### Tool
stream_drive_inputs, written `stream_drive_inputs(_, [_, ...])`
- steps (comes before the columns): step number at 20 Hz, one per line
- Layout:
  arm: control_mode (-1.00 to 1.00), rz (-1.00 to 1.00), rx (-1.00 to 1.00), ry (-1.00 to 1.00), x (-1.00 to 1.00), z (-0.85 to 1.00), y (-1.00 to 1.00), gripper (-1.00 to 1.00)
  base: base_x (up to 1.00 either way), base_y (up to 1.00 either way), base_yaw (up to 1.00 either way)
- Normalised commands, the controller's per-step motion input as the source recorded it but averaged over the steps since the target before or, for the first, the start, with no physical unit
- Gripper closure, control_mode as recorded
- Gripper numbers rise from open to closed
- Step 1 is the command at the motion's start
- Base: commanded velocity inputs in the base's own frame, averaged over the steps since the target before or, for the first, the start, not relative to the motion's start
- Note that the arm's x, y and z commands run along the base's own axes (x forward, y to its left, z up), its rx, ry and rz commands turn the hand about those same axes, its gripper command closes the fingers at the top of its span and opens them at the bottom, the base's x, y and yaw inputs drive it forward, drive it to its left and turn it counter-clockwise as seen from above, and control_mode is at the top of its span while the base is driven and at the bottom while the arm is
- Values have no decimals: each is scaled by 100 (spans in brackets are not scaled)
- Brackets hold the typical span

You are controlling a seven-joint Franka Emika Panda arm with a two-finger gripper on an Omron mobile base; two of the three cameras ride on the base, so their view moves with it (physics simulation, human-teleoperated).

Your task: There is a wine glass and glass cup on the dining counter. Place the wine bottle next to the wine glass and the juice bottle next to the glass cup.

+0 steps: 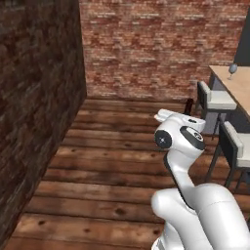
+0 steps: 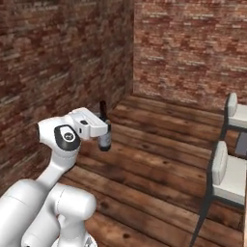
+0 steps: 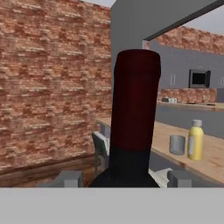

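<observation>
Above the wooden floor (image 2: 159, 164), the gripper (image 2: 103, 137) is grasping the wine bottle (image 2: 104, 131); the juice bottle (image 3: 195, 140) is standing on the dining counter (image 3: 210, 155).

The white arm rises from its base, bends at a dark-jointed elbow and reaches forward with the wrist roughly level above the wooden floor. The gripper (image 2: 104, 137) points out from the hand (image 2: 89, 123), its jaws closed on the body of the wine bottle (image 2: 104, 134), which stands upright between them. In the hand view the two finger tips (image 3: 70, 178) flank the bottle's shoulder.
</observation>
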Motion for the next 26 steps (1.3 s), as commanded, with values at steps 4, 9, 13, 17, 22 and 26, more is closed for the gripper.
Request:
stream_drive_inputs(4, [100,0,0,0,0,0,0,100,69,32,-43])
stream_drive_inputs(9, [100,0,0,0,0,0,0,100,72,32,-40])
stream_drive_inputs(13, [100,0,0,0,0,0,0,100,78,30,-32])
stream_drive_inputs(17, [100,0,0,0,0,0,0,100,80,30,-27])
stream_drive_inputs(22, [100,0,0,0,0,0,0,100,81,33,-29])
stream_drive_inputs(26, [100,0,0,0,0,0,0,100,77,36,-33])
